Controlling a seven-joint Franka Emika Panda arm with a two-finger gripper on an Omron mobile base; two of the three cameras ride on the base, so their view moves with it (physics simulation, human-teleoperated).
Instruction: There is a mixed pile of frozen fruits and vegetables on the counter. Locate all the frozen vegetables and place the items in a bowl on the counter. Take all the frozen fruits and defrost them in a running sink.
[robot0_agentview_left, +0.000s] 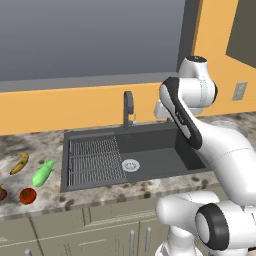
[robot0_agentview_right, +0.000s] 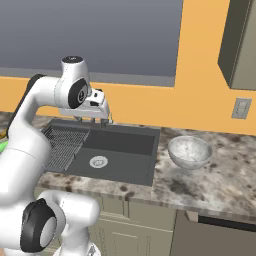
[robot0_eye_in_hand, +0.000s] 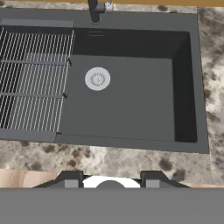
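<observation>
The pile lies on the counter (robot0_agentview_left: 35, 145) left of the sink (robot0_agentview_left: 160, 160): a yellow banana (robot0_agentview_left: 19, 163), a light-green vegetable (robot0_agentview_left: 43, 173), a red tomato (robot0_agentview_left: 27, 195) and a brown fruit (robot0_agentview_left: 1, 192) cut by the frame edge. The greyish bowl (robot0_agentview_right: 189, 151) stands on the counter right of the sink (robot0_agentview_right: 125, 155). My gripper (robot0_agentview_right: 97, 120) hangs above the sink's front edge, far from the pile. In the hand view the gripper (robot0_eye_in_hand: 111, 180) is open with nothing between its fingertips, looking down into the empty sink (robot0_eye_in_hand: 127, 105).
A ribbed rack (robot0_agentview_left: 92, 160) covers the sink's left half, beside the round silver drain (robot0_eye_in_hand: 97, 78). The dark faucet (robot0_agentview_left: 128, 107) rises at the back rim; no water shows. A wall outlet (robot0_agentview_right: 242, 108) and an upper cabinet (robot0_agentview_right: 242, 45) are at the right.
</observation>
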